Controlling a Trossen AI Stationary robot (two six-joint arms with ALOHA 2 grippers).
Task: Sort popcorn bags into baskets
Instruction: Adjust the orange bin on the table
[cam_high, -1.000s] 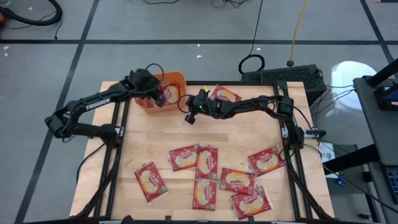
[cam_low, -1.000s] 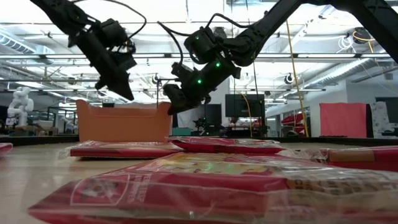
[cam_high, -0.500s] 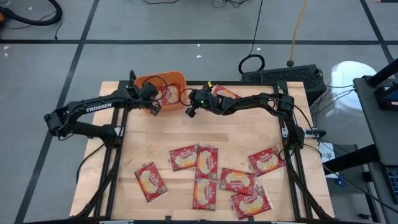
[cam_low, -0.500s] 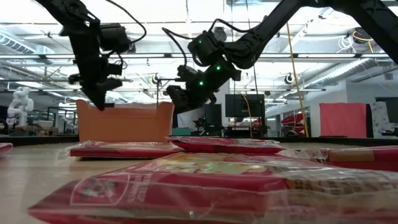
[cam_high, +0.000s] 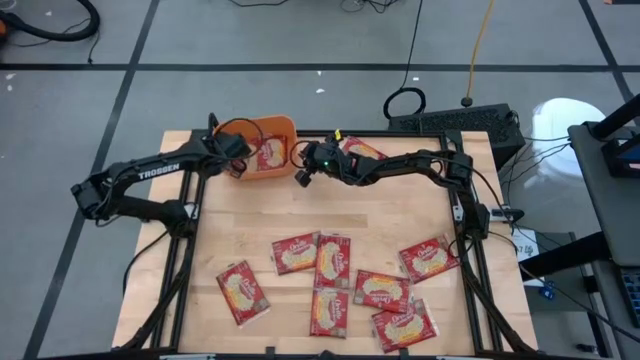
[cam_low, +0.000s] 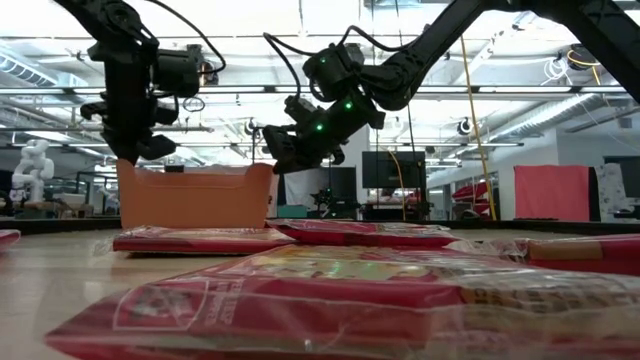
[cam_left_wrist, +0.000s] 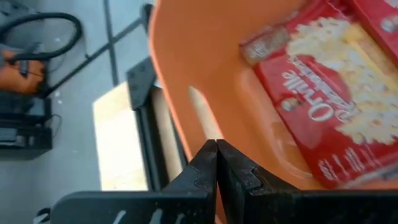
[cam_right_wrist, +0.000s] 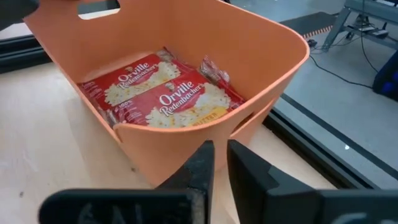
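Observation:
The orange basket (cam_high: 285, 128) stands at the table's far left edge, with two red popcorn bags (cam_right_wrist: 161, 93) lying flat inside it. My left gripper (cam_left_wrist: 216, 146) is shut and points down at the basket's left wall (cam_left_wrist: 186, 62), just under the rim. My right gripper (cam_right_wrist: 221, 155) hovers outside the basket's near right corner (cam_high: 296, 172). A narrow gap shows between its fingers, with nothing in it. Several more popcorn bags (cam_high: 330, 262) lie flat on the near half of the table. My left gripper has its shut fingertips (cam_left_wrist: 211, 155) against the inner face of the basket's left wall, coming from above and slanting down. I cannot tell whether they touch the wall.
One more bag (cam_high: 362, 150) lies at the far edge under my right arm. The black frame rails (cam_high: 195, 190) run along the table's sides. Bare wood lies between the basket and the loose bags. In the low view a bag (cam_low: 330, 310) fills the foreground.
My left gripper has swung from above the basket toward the table's left edge and tipped from a slant to pointing down at the basket's left wall. My right gripper has edged slightly toward the table's far side.

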